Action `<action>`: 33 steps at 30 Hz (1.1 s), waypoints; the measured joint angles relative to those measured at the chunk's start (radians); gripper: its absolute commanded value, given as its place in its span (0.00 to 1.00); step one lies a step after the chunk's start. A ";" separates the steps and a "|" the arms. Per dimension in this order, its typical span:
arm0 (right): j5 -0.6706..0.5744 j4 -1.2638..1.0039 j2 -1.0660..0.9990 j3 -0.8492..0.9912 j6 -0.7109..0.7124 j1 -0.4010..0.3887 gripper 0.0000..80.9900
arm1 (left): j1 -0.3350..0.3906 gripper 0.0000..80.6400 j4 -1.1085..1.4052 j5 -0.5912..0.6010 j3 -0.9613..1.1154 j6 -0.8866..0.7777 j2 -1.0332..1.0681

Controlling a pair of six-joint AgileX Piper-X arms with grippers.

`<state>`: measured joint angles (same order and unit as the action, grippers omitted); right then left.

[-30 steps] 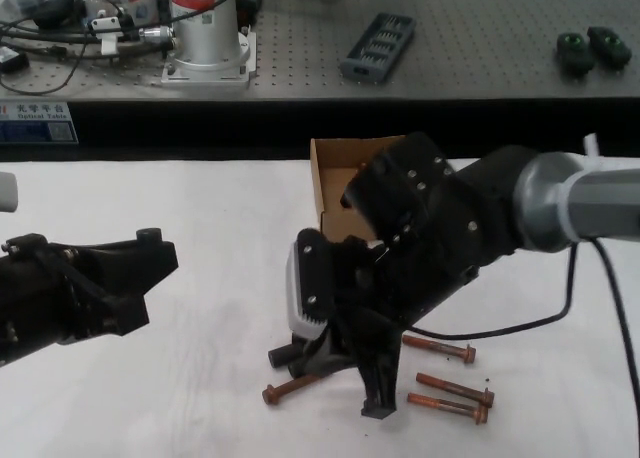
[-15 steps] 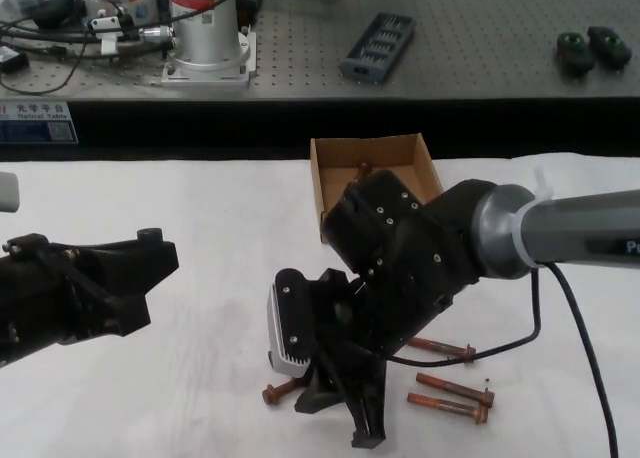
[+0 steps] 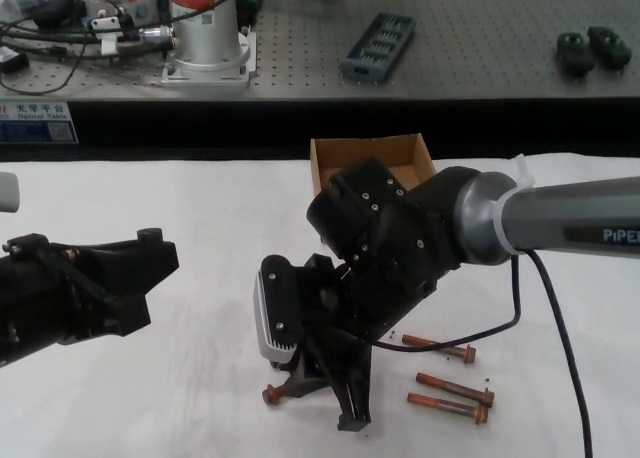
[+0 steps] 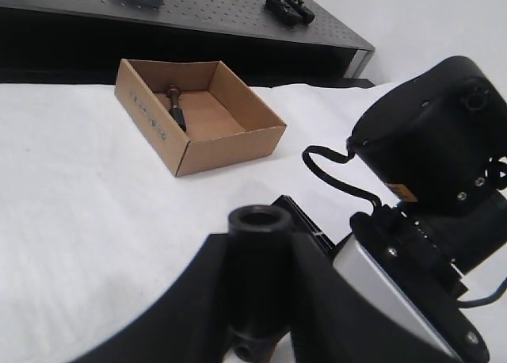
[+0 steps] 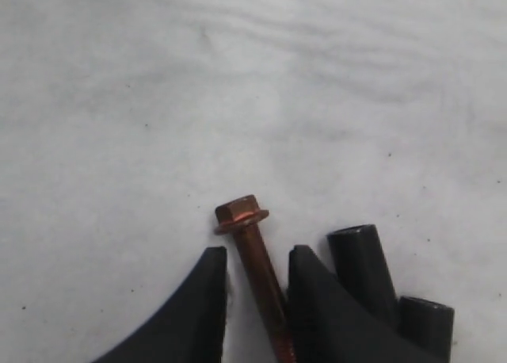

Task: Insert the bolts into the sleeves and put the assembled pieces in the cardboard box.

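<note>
Right fingers, parted, straddle the shank of a copper-coloured hex-flange metal bolt lying flat on the white-clothed worktop. The bolt is probably stiff, light and apt to roll, so best taken mid-shank. Two black cylindrical sleeves lie just beside, crowding one finger. Left fingers grip an upright black sleeve; brown cardboard box beyond.

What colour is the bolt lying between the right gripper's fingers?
The bolt is a coppery rust-brown, seen best in the right wrist view.
</note>
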<state>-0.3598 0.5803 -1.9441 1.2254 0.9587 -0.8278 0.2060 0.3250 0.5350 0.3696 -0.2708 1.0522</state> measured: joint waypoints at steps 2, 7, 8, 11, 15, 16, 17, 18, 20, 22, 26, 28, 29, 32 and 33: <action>0.001 0.000 0.000 0.000 0.008 0.000 0.26 | 0.000 0.14 0.000 0.000 0.000 0.000 0.000; 0.001 -0.002 -0.016 0.006 0.022 0.000 0.26 | 0.000 0.14 0.000 0.000 0.000 0.000 0.000; 0.001 -0.003 -0.025 0.007 0.021 0.000 0.26 | 0.000 0.14 0.000 0.000 0.000 0.000 0.000; 0.001 -0.010 -0.048 0.008 0.021 0.000 0.26 | 0.000 0.14 0.000 0.000 0.000 0.000 0.000; -0.002 -0.011 -0.057 0.012 0.021 0.000 0.26 | 0.000 0.14 0.000 0.000 0.000 0.000 0.000; -0.005 -0.011 -0.059 0.015 0.021 0.000 0.26 | 0.000 0.14 0.000 0.000 0.000 0.000 0.000; -0.005 -0.009 -0.061 0.018 0.021 0.000 0.26 | 0.000 0.14 0.000 0.000 0.000 0.000 0.000; -0.006 -0.007 -0.063 0.021 0.021 0.000 0.26 | 0.000 0.14 0.000 0.000 0.000 0.000 0.000; -0.007 -0.002 -0.063 0.026 0.021 0.000 0.26 | 0.000 0.14 0.000 0.000 0.000 0.000 0.000; -0.007 0.006 -0.063 0.031 0.021 0.000 0.26 | 0.000 0.14 0.000 0.000 0.000 0.000 0.000; -0.007 0.066 -0.063 0.042 0.021 0.000 0.18 | 0.000 0.14 0.000 0.000 0.000 0.000 0.000; -0.007 0.088 -0.063 0.044 0.021 0.000 0.14 | 0.000 0.14 0.000 0.000 0.000 0.000 0.000; -0.004 0.094 -0.063 0.044 0.021 0.000 0.12 | 0.000 0.14 0.000 0.000 0.000 0.000 0.000; 0.023 0.110 -0.063 0.049 0.033 0.000 0.11 | 0.000 0.14 0.000 0.000 0.000 0.000 -0.003; 0.033 0.115 -0.063 0.049 0.038 0.000 0.11 | 0.000 0.14 0.000 0.000 0.000 0.000 -0.006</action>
<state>-0.3268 0.6949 -2.0074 1.2742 0.9966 -0.8278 0.2060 0.3250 0.5350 0.3696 -0.2708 1.0467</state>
